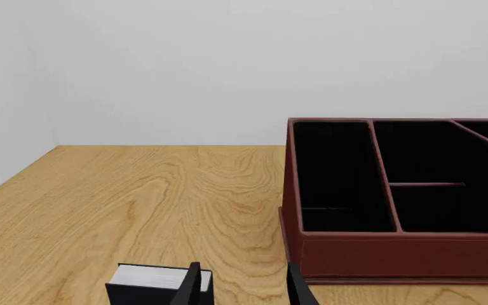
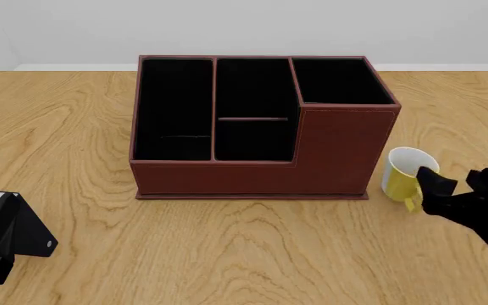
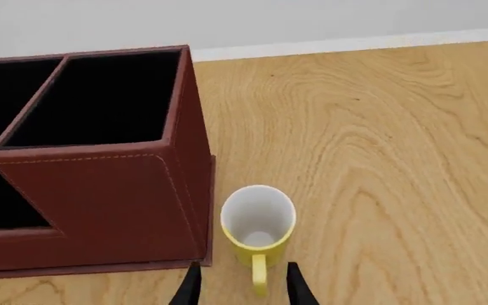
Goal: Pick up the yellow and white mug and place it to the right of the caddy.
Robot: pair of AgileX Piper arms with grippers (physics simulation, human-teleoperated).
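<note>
1. The yellow and white mug (image 2: 406,173) stands upright on the tabletop (image 2: 253,248), just beside the caddy (image 2: 261,127) on its right.
2. The right tool (image 2: 452,179) is spread, fingers straddling the handle, gripping nothing.
3. The left tool (image 1: 242,283), idle and well apart, looks released too.
4. Risk, I'd say: pulling away carelessly could snag the handle and tip the mug against the caddy.

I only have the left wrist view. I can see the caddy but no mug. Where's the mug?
Observer: The yellow and white mug stands upright on the table, close beside the caddy, by its front right corner.
Operator: Is the right gripper holding it?
Observer: No. The right gripper is open, with its fingers on either side of the mug's handle and a gap on each side.
Operator: Anything inside the mug?
Observer: The right wrist view shows it empty.
</note>
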